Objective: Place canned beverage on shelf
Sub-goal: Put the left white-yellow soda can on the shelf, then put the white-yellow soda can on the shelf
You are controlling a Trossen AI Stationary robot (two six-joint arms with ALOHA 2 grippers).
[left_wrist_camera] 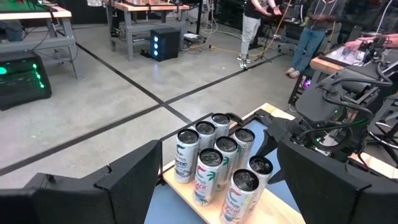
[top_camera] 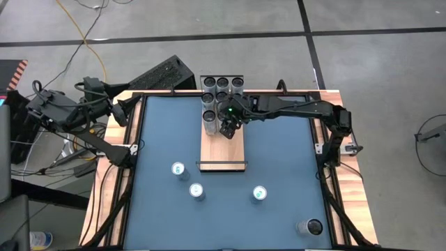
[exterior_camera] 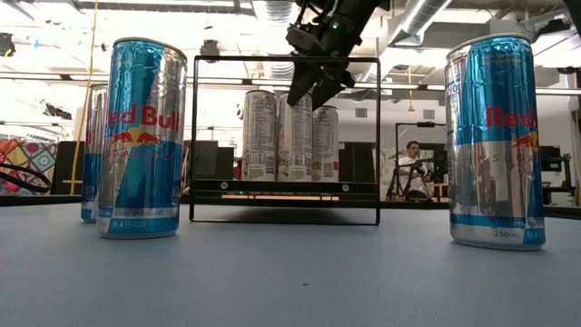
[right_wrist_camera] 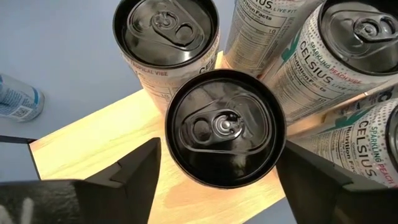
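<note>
The right gripper (right_wrist_camera: pixel 217 180) is hovering wide open, empty, straddling 1 tall can (right_wrist_camera: pixel 225 127) standing on the shelf (top_camera: pixel 223 150). It looks rigid, smooth, likely slippery; gripping mid-body seems safest. The left gripper (left_wrist_camera: pixel 211 186) is waiting open beyond the table's corner.

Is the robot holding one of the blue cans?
No, the right gripper hangs open over the white cans on the shelf; blue cans stand untouched.

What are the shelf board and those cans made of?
The shelf looks like light, matte wood, showing pale grain, with thin black rails, probably metal. The white cans seem aluminium: glossy printed sides, dark shiny tops with pull tabs.
</note>
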